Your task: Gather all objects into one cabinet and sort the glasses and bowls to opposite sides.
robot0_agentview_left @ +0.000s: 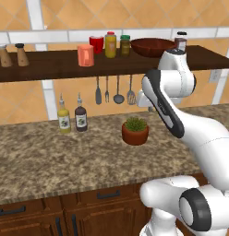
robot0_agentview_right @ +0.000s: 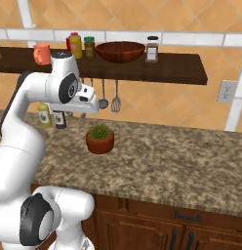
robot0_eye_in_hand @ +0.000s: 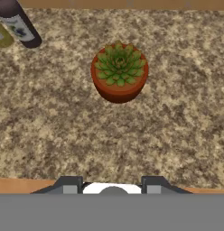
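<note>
The cabinet [robot0_agentview_left: 51, 67] [robot0_agentview_right: 167, 71] is a long dark-brown open shelf against orange tiles. On it stands a salmon-orange glass [robot0_agentview_left: 86, 55] [robot0_agentview_right: 41, 53], left of the middle. The wide dark reddish-brown bowl [robot0_agentview_left: 152, 47] [robot0_agentview_right: 120, 51] sits further right on the same shelf. My gripper [robot0_agentview_right: 83, 114] [robot0_eye_in_hand: 112, 186] hangs below the shelf and points down at the granite counter [robot0_eye_in_hand: 168, 135]. Its fingertips [robot0_eye_in_hand: 71, 185] stand apart with nothing between them. It is well clear of the glass and the bowl.
A terracotta plant pot [robot0_agentview_left: 135, 130] [robot0_eye_in_hand: 119, 72] stands on the counter under the hand. Two sauce bottles [robot0_agentview_left: 72, 117] stand to its left. Utensils [robot0_agentview_left: 114, 90] hang under the shelf. Shakers [robot0_agentview_left: 12, 55], a red can [robot0_agentview_left: 96, 44], a yellow bottle [robot0_agentview_left: 110, 44] and jars [robot0_agentview_right: 152, 49] share the shelf.
</note>
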